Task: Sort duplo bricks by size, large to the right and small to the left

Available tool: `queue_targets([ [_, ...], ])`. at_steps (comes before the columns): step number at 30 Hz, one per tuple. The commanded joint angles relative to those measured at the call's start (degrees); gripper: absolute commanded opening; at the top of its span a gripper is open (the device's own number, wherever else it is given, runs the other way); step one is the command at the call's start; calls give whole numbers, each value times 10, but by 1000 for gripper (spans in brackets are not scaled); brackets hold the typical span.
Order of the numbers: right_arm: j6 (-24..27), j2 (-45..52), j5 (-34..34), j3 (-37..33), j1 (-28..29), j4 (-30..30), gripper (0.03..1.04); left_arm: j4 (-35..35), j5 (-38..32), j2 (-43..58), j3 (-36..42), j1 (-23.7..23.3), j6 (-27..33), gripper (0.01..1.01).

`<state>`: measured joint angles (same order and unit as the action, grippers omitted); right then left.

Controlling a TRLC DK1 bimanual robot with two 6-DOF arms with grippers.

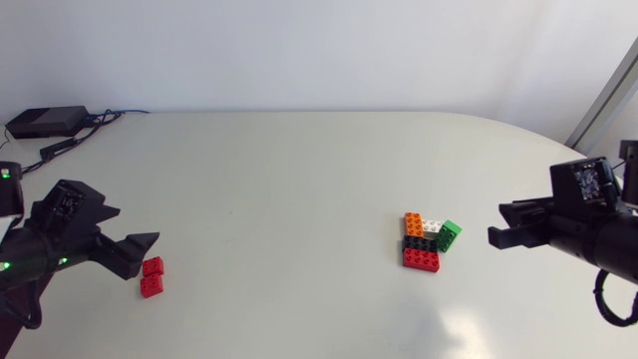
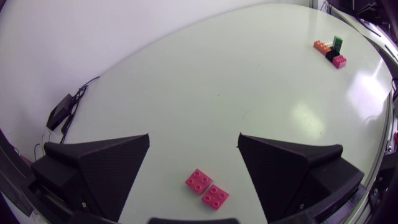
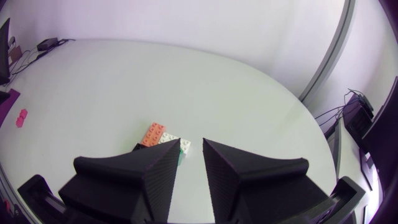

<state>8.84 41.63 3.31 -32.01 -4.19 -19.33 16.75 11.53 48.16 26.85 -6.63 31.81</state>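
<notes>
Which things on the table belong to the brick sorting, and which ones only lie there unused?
For the job:
two small red bricks
orange brick
white brick
green brick
black brick
long red brick

Just lying about:
black box
cables

Two small red bricks [image 1: 152, 277] and five clustered bricks [image 1: 423, 259] of mixed colours.
</notes>
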Motion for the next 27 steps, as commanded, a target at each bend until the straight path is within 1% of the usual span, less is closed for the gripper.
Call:
queue_targets([
  [1,8,-30,11,23,12,10,318,-3,-1,-41,-18,-15,-23,989],
  [7,34,-88,13,55,44,27,318,-17,-2,-120,-47,-44,-47,989],
  [12,56,-141,13,91,66,50,318,-19,-4,-190,-73,-59,-61,989],
  [27,-14,-278,-9,204,55,121,318,-91,-58,-335,-170,1,-186,989],
])
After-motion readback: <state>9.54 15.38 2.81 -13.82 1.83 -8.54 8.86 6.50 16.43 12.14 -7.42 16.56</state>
